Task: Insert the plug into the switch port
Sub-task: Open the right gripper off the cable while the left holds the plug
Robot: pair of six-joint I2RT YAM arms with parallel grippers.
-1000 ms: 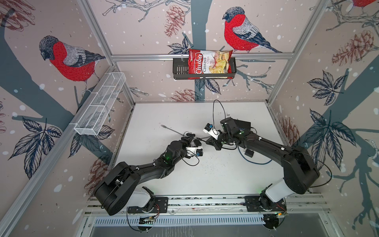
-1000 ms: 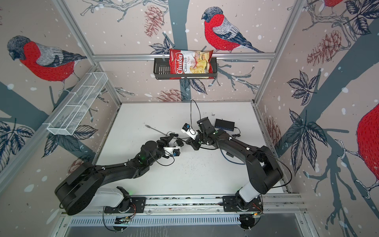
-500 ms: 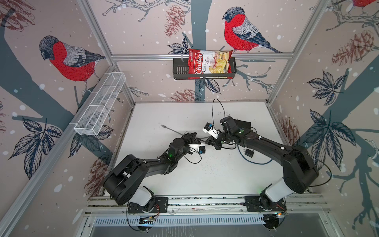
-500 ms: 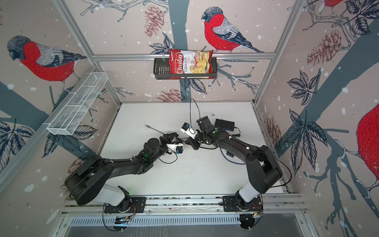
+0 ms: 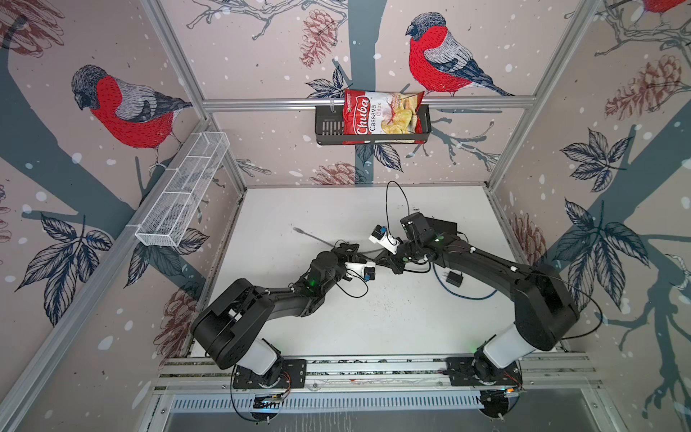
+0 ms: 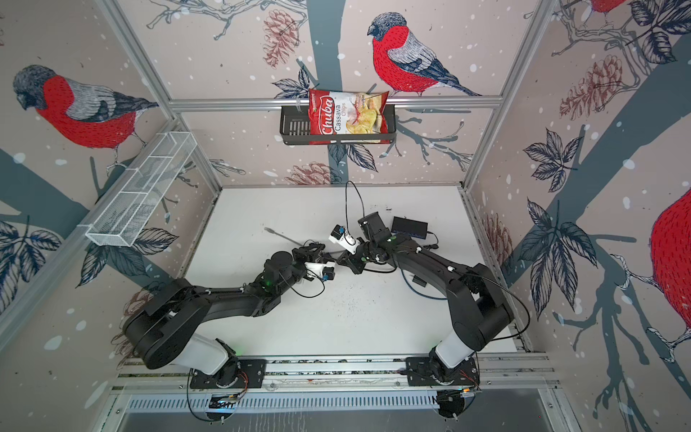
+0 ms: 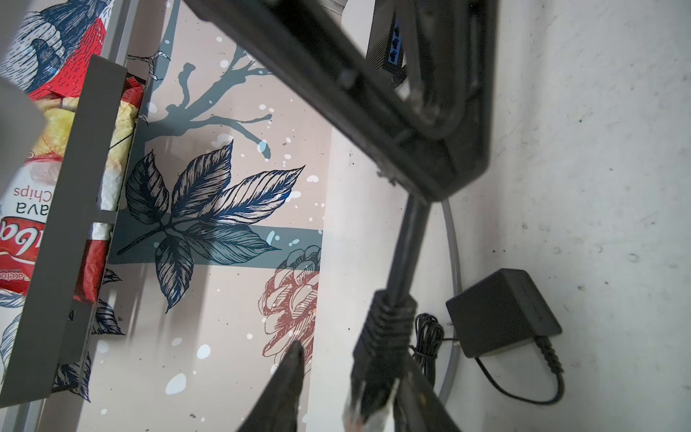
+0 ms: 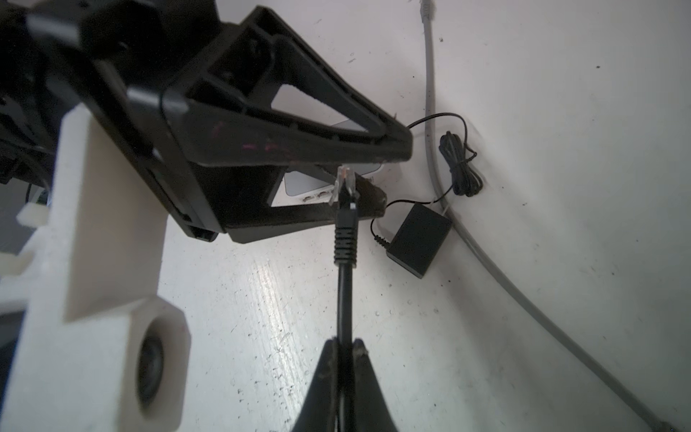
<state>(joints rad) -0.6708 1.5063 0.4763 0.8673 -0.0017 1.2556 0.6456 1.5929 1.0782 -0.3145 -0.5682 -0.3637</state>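
Cable (image 8: 344,299) is clenched by the right claw (image 8: 344,342), its arm (image 5: 493,262) extended inward; left claw (image 8: 392,174) is held parted around the plug (image 8: 344,183).

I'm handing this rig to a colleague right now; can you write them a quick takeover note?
Left gripper: open, fingers either side of the plug, not clamped.
Right gripper: shut on the black cable just behind the plug, holding it off the table.
Switch: on the table beyond the right wrist, apart from the plug.
Done: plug lifted. Left: carry it to the switch, insert in a port.
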